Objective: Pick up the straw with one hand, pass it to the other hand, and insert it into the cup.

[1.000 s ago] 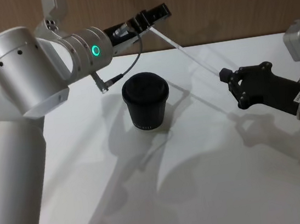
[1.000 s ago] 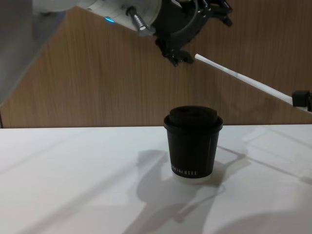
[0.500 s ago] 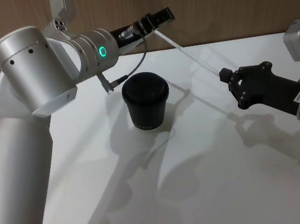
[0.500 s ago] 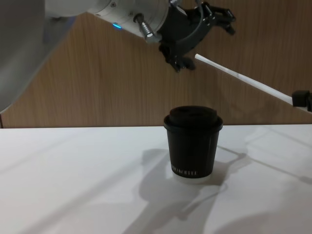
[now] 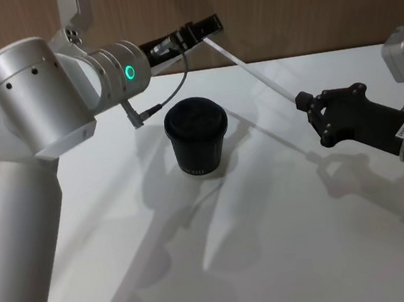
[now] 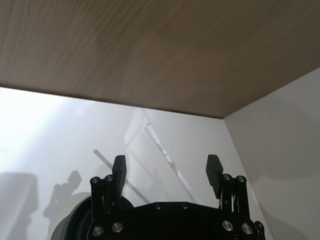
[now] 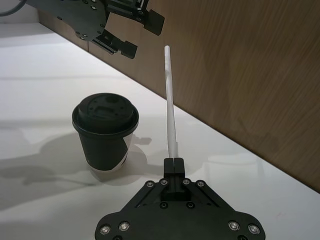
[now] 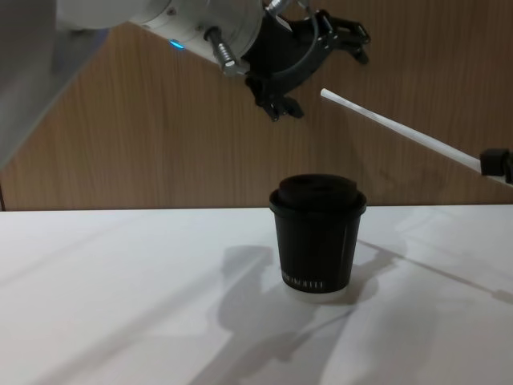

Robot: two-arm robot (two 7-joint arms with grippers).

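Observation:
The white straw [image 5: 255, 72] slants in the air, its lower end pinched in my all-black right gripper [image 5: 304, 102], which is shut on it [image 7: 173, 163]. Its free upper tip [image 8: 324, 95] points at my left gripper [image 5: 204, 28], the one with the silver wrist and green ring. That gripper is open and hovers just off the tip [image 8: 321, 76]. In the left wrist view the straw [image 6: 160, 145] lies between the spread fingers [image 6: 119, 169], farther out. The black lidded cup [image 5: 197, 138] stands upright on the table, below the straw and apart from both grippers [image 8: 318, 234].
A white table [image 5: 274, 246] carries the cup. A wooden wall [image 8: 120, 136] runs close behind the left gripper and the straw tip. My left arm's large silver links [image 5: 25, 107] cross the table's left side.
My left gripper has shifted a little back to the left, away from the straw's tip. The right gripper, straw and cup have stayed still.

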